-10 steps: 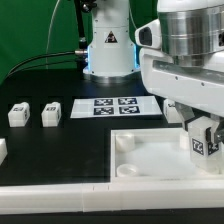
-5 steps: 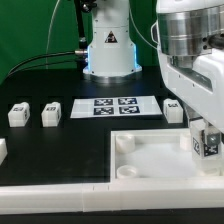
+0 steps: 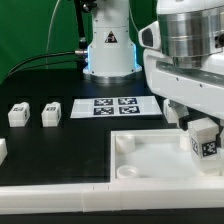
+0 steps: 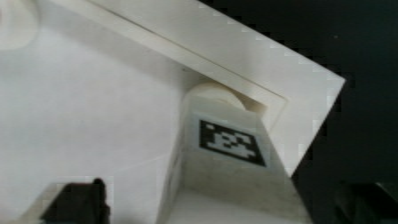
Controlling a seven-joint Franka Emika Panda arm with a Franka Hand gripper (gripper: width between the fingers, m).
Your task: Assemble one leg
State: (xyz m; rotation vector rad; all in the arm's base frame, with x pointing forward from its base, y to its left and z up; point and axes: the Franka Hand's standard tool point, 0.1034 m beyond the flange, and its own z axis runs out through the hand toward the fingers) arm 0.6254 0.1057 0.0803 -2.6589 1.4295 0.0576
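My gripper (image 3: 203,133) is at the exterior view's right, open around a white leg (image 3: 203,143) whose black-and-white tag faces the camera. The leg stands with its lower end on the near right corner of the large white panel (image 3: 150,162). In the wrist view the leg (image 4: 228,150) runs down to a round corner socket (image 4: 228,95) of the panel (image 4: 89,110). My dark fingers (image 4: 75,200) show on either side of it. Two more legs (image 3: 18,113) (image 3: 51,112) lie on the black table at the left.
The marker board (image 3: 118,106) lies behind the panel, in front of the robot base (image 3: 108,50). A further leg (image 3: 171,110) partly shows behind my gripper. A white piece (image 3: 2,150) sits at the left edge. A white rail (image 3: 60,196) runs along the front.
My gripper opened around the leg. The leg's tag now sits more tilted. The other parts have not moved.
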